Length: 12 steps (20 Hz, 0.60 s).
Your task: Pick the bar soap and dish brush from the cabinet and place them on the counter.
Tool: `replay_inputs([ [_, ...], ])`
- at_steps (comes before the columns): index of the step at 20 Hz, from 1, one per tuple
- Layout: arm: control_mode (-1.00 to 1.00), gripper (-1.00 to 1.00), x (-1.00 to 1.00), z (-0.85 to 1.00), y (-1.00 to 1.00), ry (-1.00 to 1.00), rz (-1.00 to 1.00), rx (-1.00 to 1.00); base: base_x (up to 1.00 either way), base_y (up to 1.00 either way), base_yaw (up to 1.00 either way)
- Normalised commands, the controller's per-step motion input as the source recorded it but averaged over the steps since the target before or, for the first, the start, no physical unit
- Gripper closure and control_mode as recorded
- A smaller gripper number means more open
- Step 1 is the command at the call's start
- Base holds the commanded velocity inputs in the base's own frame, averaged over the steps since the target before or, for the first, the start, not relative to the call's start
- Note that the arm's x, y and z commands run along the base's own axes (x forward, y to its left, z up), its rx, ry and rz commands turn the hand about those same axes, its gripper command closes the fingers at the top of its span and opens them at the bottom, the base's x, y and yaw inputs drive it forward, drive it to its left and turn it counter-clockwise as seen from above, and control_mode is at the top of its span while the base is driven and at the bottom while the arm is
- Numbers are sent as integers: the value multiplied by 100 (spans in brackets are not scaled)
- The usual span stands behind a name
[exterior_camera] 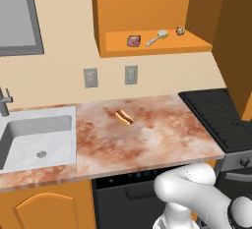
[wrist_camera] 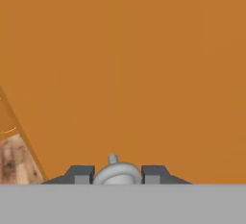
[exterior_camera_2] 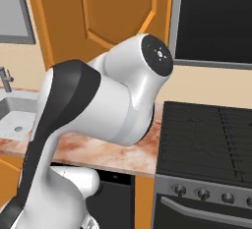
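Note:
The cabinet [exterior_camera: 147, 7] stands open, and its door [exterior_camera: 236, 41] is swung out to the right. On its shelf lie the reddish bar soap [exterior_camera: 133, 41] and, right of it, the pale dish brush [exterior_camera: 157, 38]. In the hand view my gripper [wrist_camera: 117, 176] is shut on the door's small silver knob [wrist_camera: 115, 169], one dark fingertip [wrist_camera: 81, 174] on each side, with the orange door panel [wrist_camera: 134, 74] right behind it. The marbled counter [exterior_camera: 147, 139] lies below the cabinet. In the right base view my arm hides most of the scene in front of the door [exterior_camera_2: 108, 12].
A speckled round item [exterior_camera: 180, 30] sits at the shelf's right end. A hot dog [exterior_camera: 124, 117] lies on the counter. The white sink [exterior_camera: 37, 139] is at the left and the black stovetop [exterior_camera: 221, 117] at the right. Two wall outlets [exterior_camera: 131, 74] sit under the cabinet.

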Motion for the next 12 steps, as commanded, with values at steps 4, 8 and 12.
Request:
replay_inputs([
  [4,-100,100,-3,-16,-51,3,5,0,0,0,0],
  [8,-100,100,-1,-15,-48,2,6,0,0,0,0],
  [12,-100,100,0,-5,-38,0,8,1,0,0,0],
])
